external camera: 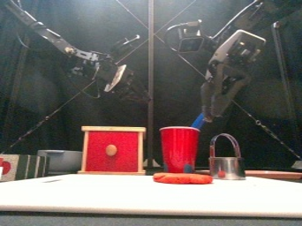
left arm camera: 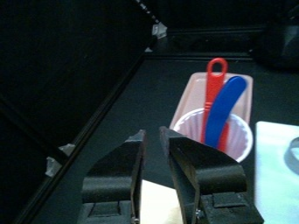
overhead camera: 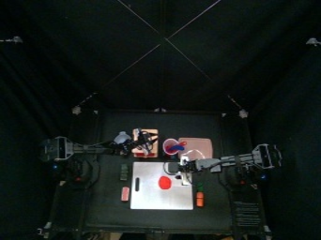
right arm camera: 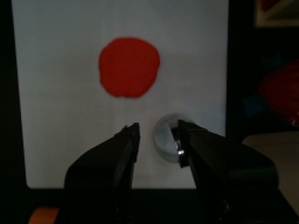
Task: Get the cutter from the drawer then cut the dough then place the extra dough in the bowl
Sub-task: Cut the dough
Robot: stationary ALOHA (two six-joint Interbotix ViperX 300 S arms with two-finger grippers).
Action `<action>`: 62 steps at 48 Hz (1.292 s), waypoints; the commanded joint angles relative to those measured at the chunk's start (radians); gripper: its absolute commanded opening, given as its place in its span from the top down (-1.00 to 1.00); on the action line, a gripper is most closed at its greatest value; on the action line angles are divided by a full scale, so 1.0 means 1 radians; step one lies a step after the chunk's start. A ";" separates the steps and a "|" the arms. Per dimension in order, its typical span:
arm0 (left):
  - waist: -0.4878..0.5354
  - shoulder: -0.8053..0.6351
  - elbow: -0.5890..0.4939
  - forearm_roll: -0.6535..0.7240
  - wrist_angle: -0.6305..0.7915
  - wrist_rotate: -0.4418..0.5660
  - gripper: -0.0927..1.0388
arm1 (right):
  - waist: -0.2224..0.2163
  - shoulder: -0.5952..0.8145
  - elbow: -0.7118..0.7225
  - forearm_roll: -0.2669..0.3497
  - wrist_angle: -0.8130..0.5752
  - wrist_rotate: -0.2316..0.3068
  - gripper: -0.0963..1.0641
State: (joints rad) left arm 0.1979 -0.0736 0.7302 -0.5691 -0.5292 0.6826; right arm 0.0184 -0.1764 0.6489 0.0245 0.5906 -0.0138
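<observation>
- Right gripper [right arm camera: 158,133]: hangs over the white cutting board [right arm camera: 70,131]. Its 2 jaws are parted by a narrow gap and nothing is held between them.
- Metal cutter [external camera: 225,160]: stands upright on the board, so it is already out of the drawer. It is close beside the red dough disc [external camera: 183,177] but apart from it.
- Governing relation: the cutter lies straight below the right gripper. The right wrist view shows its rim in the gap between the jaws, with the dough further ahead on the board. In the front view the jaw tips are clear above the top of the wire handle, with no contact.
- Handle axis: the wire arch shows broadside to the front camera, so it spans left-right across the table. In my judgement the next move is a plain vertical descent to close on that wire.
- Left gripper [left arm camera: 156,136]: raised above the wooden box [external camera: 113,150], jaws slightly apart and empty. It faces the red cup [left arm camera: 216,131] and is the farther of the 2 from the cutter.
- Drawer front sits flush. The blue-grey bowl [external camera: 56,161] stands left of the box.
</observation>
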 commanded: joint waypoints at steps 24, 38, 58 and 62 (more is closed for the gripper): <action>-0.184 -0.067 0.118 -0.115 -0.235 -0.064 -0.29 | -0.028 0.020 0.054 -0.138 -0.052 -0.034 -0.51; -0.198 -0.067 0.160 -0.117 -0.282 -0.077 -0.29 | -0.020 0.040 0.058 -0.135 -0.048 -0.031 -0.27; -0.279 -0.051 0.224 -0.172 -0.284 -0.141 -0.29 | 0.005 0.026 -0.028 -0.104 -0.026 0.000 0.18; -0.305 -0.052 0.230 -0.176 -0.284 -0.153 -0.29 | 0.018 0.034 -0.072 -0.074 -0.005 0.017 0.18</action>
State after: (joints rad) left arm -0.0844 -0.1212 0.9679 -0.7424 -0.8038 0.5323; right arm 0.0245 -0.1212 0.6381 -0.0736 0.5722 -0.0046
